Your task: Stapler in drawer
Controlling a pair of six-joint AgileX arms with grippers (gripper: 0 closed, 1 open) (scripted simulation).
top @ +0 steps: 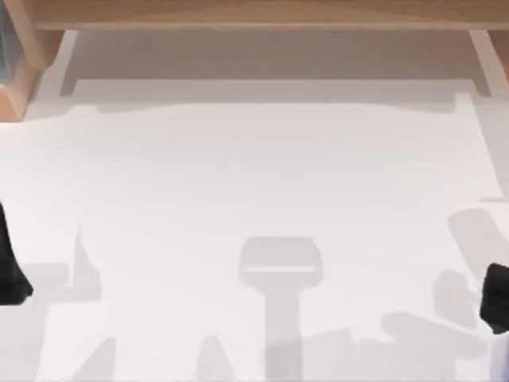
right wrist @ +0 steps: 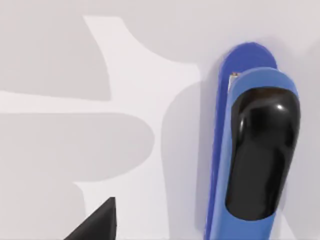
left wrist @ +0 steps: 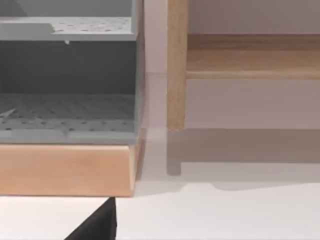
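Note:
A blue stapler [right wrist: 257, 150] with a glossy black top lies flat on the white table, seen close from above in the right wrist view. My right gripper [top: 497, 306] is a dark shape at the table's right edge near the front. A grey drawer unit [left wrist: 67, 75] with perforated floors stands on a wooden base [left wrist: 65, 170] in the left wrist view, and its corner [top: 4, 48] sits at the table's back left. My left gripper [top: 12, 270] stays at the left edge.
A wooden shelf [top: 262, 14] runs along the back of the table, with an upright wooden leg [left wrist: 176, 65] beside the drawer unit. The white tabletop [top: 262, 183] stretches between the two arms, crossed by soft shadows.

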